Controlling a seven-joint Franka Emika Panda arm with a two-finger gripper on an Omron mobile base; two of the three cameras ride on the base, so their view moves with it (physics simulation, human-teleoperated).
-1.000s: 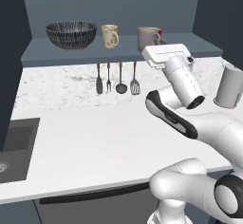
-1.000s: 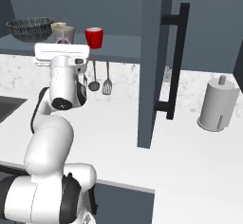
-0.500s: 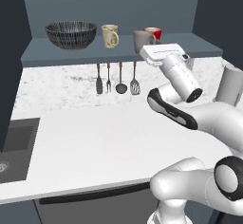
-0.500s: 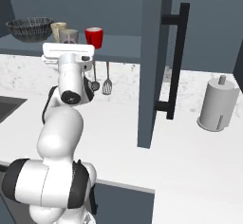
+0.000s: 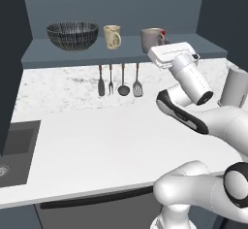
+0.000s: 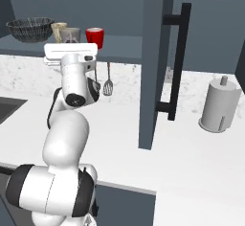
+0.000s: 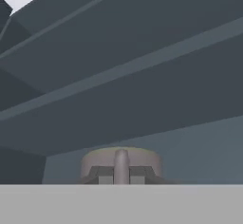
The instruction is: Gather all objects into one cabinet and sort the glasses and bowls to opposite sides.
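Note:
The slate-blue cabinet's long shelf (image 5: 121, 53) carries the dark streaked bowl (image 5: 72, 35) (image 6: 29, 29) at the left, with the cream mug (image 5: 112, 36) (image 6: 58, 28) to its right. The grey-taupe mug (image 5: 151, 40) (image 6: 71, 34) (image 7: 121, 157) stands further right, and the red mug (image 6: 94, 37) (image 5: 161, 31) is just beyond it. My gripper (image 5: 159, 47) (image 6: 71, 42) (image 7: 121, 174) reaches into the shelf at the taupe mug. In the hand view its fingers are shut on that mug, whose handle shows between them.
The open cabinet door (image 6: 153, 62) with its black bar handle (image 6: 176, 62) hangs to my right. Kitchen utensils (image 5: 118, 80) hang under the shelf. A sink (image 5: 14, 150) lies at the left of the white counter (image 5: 97, 140). A paper towel roll (image 6: 219, 105) stands at the right.
My hand has edged slightly to the right along the shelf front and stays shut. The bowl, cream mug and red mug have not moved.

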